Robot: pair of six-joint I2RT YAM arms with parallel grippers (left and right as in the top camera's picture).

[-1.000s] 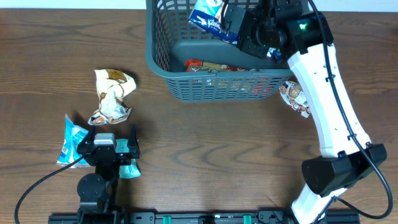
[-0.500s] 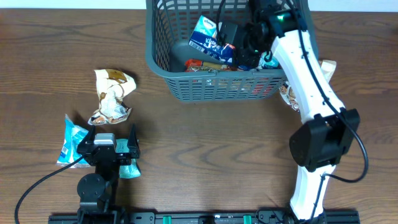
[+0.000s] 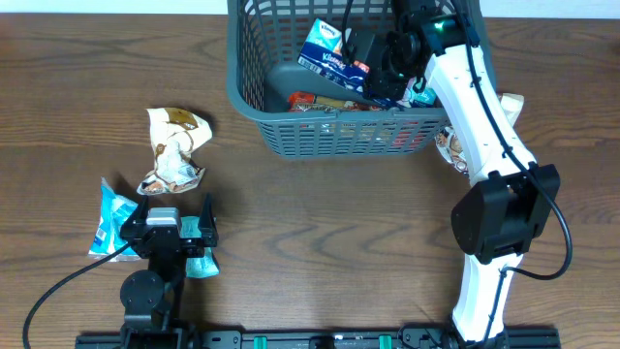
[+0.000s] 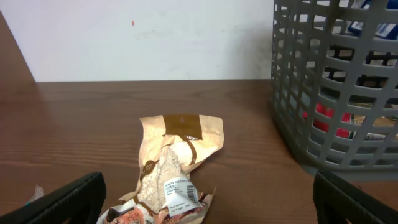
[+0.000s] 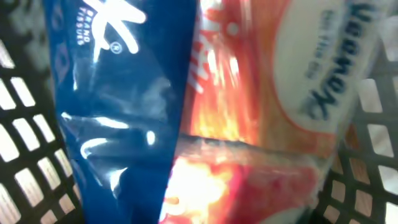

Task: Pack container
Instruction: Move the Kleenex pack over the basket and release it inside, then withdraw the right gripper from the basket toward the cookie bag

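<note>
A grey-blue slotted basket [image 3: 339,136] sits at twelve o'clock; the right gripper [image 3: 376,60], its grip impossible to judge, hangs inside over a blue tissue packet [image 3: 325,48] and should likely release fully, then lift straight up; the left gripper [image 3: 167,228] idles spread wide at seven o'clock.

My right gripper [image 3: 371,60] is hanging inside the container [image 3: 291,131], over a tissue packet [image 3: 327,50], its grip impossible to judge; a crumpled packet [image 3: 174,147] is lying on the table [image 3: 320,228] to the container's left, beyond my left gripper [image 3: 167,215]
</note>
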